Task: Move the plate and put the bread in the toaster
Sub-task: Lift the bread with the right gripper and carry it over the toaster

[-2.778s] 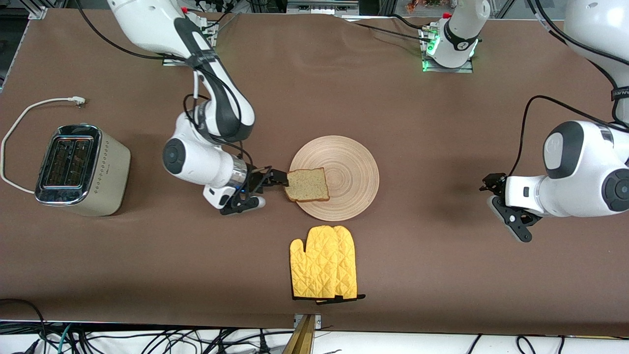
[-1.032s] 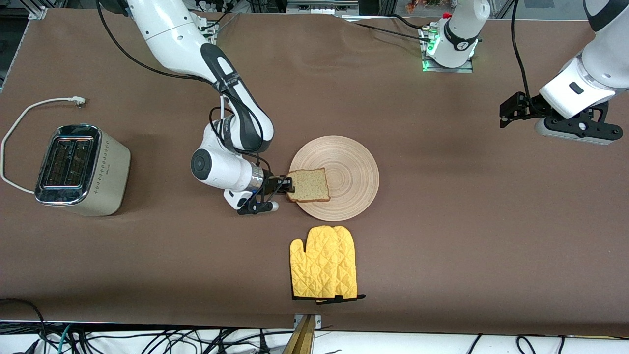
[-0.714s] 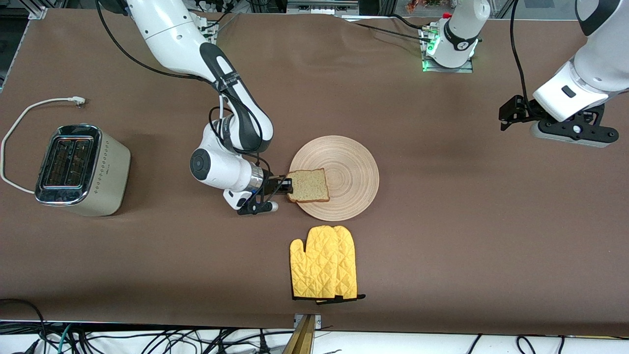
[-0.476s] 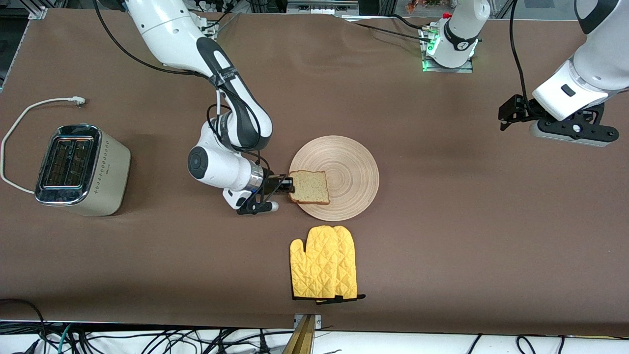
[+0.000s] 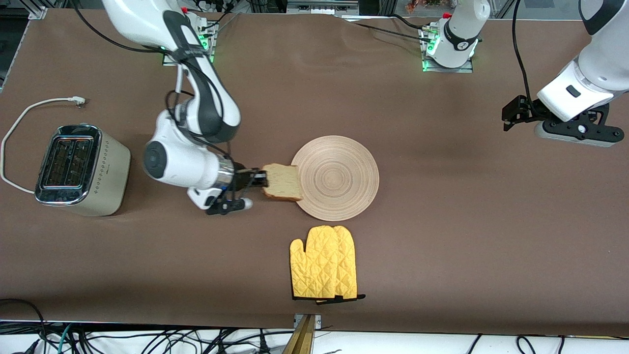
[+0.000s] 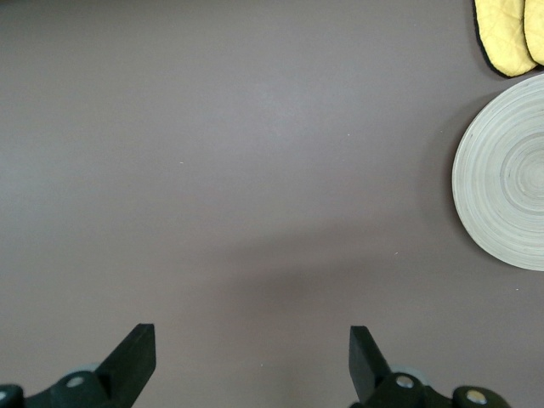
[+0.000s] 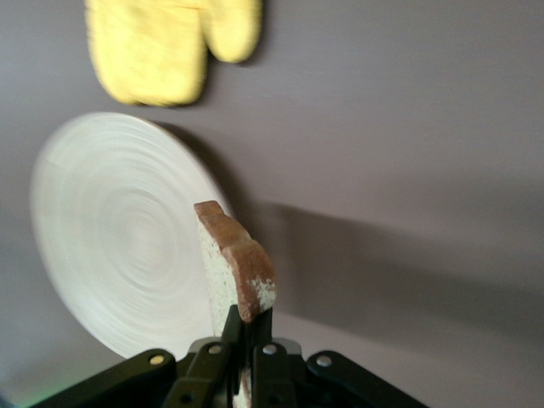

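Observation:
My right gripper [image 5: 261, 180] is shut on the bread [image 5: 282, 182], a brown-crusted slice held in the air over the plate's edge toward the right arm's end. In the right wrist view the bread [image 7: 234, 263] stands on edge between the shut fingers [image 7: 252, 340]. The round light-wood plate [image 5: 339, 177] lies bare at the table's middle and shows in the right wrist view [image 7: 110, 238] and the left wrist view [image 6: 506, 187]. The cream toaster [image 5: 81, 169] stands at the right arm's end. My left gripper [image 5: 511, 113] is open and empty, high over the left arm's end [image 6: 251, 357].
A yellow oven mitt [image 5: 323, 268] lies nearer to the front camera than the plate. The toaster's white cord [image 5: 29, 110] loops on the table beside it.
My right gripper has lifted the bread off the plate and pulled it toward the toaster's end, tilting it on edge. The left arm rose and now holds still.

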You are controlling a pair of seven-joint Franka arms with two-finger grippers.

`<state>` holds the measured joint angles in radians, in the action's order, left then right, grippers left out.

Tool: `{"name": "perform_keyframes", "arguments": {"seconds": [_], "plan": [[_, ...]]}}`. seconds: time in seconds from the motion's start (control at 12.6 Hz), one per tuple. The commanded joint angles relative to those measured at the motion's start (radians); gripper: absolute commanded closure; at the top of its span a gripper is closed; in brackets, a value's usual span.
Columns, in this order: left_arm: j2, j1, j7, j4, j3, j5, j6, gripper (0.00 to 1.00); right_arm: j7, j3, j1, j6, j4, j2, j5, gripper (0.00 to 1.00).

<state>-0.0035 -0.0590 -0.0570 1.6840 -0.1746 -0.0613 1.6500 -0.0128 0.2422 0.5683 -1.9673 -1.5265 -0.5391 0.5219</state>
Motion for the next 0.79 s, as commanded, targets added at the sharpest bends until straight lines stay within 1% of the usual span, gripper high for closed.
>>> {"name": "perform_keyframes", "arguments": {"seconds": [0.0,0.16,0.24,0.32,0.4,0.48,0.56,0.63,0.71], "plan": [[0.005,-0.002,0.008,-0.020,-0.006,-0.012,-0.010,0.00,-0.009,0.080,0.005,0.201,0.021,0.111,-0.220,1.00],[0.007,-0.001,0.011,-0.021,-0.011,-0.012,-0.010,0.00,-0.091,0.178,0.004,0.359,0.086,0.134,-0.324,1.00],[0.008,0.001,0.009,-0.026,-0.011,-0.012,-0.010,0.00,-0.139,0.236,0.005,0.416,0.127,0.134,-0.348,1.00],[0.011,0.011,0.009,-0.030,-0.009,-0.014,-0.010,0.00,-0.151,0.294,0.005,0.433,0.141,0.134,-0.365,1.00],[0.013,0.043,0.012,-0.032,0.003,-0.015,-0.010,0.00,-0.168,0.354,0.005,0.436,0.143,0.134,-0.400,1.00],[0.013,0.103,0.023,-0.036,0.039,-0.018,-0.010,0.00,-0.220,0.409,0.005,0.436,0.141,0.136,-0.442,1.00],[0.013,0.140,0.037,-0.037,0.088,-0.015,-0.010,0.00,-0.322,0.460,0.005,0.436,0.141,0.136,-0.463,1.00],[0.013,0.148,0.039,-0.038,0.096,-0.015,-0.010,0.00,-0.411,0.518,0.005,0.432,0.143,0.136,-0.467,1.00],[0.013,0.146,0.037,-0.037,0.099,-0.014,-0.010,0.00,-0.450,0.557,0.008,0.429,0.143,0.134,-0.474,1.00]]}}
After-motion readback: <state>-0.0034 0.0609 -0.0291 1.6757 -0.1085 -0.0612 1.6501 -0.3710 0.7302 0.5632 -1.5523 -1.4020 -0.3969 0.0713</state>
